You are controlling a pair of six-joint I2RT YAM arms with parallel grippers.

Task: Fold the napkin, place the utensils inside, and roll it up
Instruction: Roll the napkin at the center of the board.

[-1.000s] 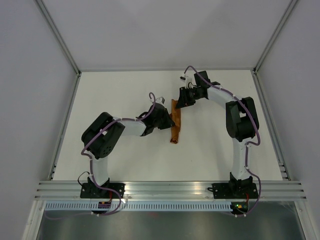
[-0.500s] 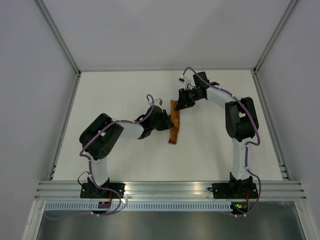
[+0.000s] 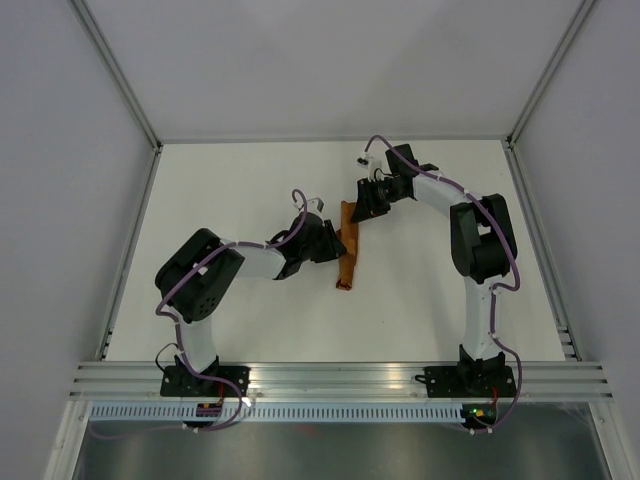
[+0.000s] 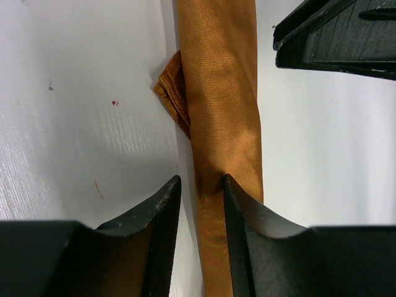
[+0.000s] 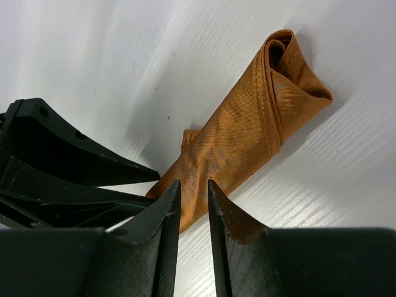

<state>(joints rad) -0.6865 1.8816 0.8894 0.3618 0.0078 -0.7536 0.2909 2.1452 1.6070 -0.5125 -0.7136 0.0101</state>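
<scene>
Napkin (image 3: 347, 248) lies as a slim rust-orange roll at the middle of the tabletop (image 3: 230, 190) in the top view. The left fingers (image 3: 335, 243) are against its left side and the right fingers (image 3: 360, 208) are at its upper end.

From the left wrist, the roll runs up the middle of the frame, with a loose corner (image 4: 168, 93) poking out at left. The left fingers stand apart, one clear of the cloth and the other over it, pinching nothing.

From the right wrist, the roll slants from upper right down to the right fingers, which are nearly together. Whether they nip the cloth I cannot tell. No knife shows.

Rolling looks essentially done. The next move likely calls for drawing both arms away without tugging the roll loose.
</scene>
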